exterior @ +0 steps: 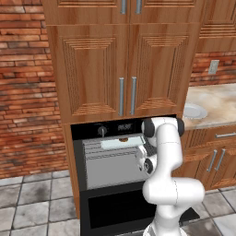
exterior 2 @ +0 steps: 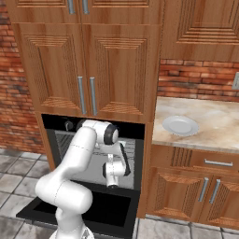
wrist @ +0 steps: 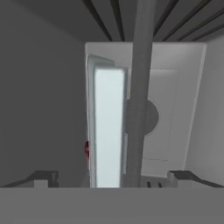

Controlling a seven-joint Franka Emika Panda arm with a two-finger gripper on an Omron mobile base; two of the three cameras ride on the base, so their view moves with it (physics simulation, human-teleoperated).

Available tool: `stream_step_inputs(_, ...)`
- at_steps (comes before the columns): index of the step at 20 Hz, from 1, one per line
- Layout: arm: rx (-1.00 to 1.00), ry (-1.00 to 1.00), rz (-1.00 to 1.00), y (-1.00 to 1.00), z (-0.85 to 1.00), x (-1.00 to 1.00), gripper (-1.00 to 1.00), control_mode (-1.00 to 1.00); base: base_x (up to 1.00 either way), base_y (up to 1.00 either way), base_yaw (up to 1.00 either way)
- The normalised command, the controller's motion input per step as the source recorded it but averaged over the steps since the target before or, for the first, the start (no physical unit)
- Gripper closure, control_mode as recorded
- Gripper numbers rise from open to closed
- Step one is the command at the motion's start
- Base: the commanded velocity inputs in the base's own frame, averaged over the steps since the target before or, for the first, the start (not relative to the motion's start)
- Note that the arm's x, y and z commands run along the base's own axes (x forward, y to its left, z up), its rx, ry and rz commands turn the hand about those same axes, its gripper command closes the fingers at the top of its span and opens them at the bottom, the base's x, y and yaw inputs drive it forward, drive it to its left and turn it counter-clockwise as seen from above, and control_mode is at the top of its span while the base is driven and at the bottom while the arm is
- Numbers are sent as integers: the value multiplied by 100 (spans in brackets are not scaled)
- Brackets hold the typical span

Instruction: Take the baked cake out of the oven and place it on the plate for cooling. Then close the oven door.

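The oven stands open, with its oven door folded down flat in front. On an upper rack lies a pale tray, and the cake is a small brown lump on it. My gripper is open inside the oven cavity, below the tray level, with nothing between its fingertips. The hand view is rolled: the tray appears edge-on, with the cake as a reddish speck at its side. The white plate sits on the counter to the right, also seen in the right base view.
A grey rack bar crosses close in front of the hand. Wooden cabinet doors hang above the oven. The stone counter with drawers below lies to the right. A brick wall runs to the left.
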Motion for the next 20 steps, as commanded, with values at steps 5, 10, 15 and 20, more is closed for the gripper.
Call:
stream_step_inputs(5,0,0,0,0,0,21,-100,-100,0,0,0)
stream_step_inputs(10,0,0,0,-6,-2,13,-100,-100,0,0,0)
stream_step_inputs(15,0,0,0,-10,-3,5,-100,-100,0,0,0)
stream_step_inputs(20,0,0,0,-9,-2,6,-100,-100,0,0,0)
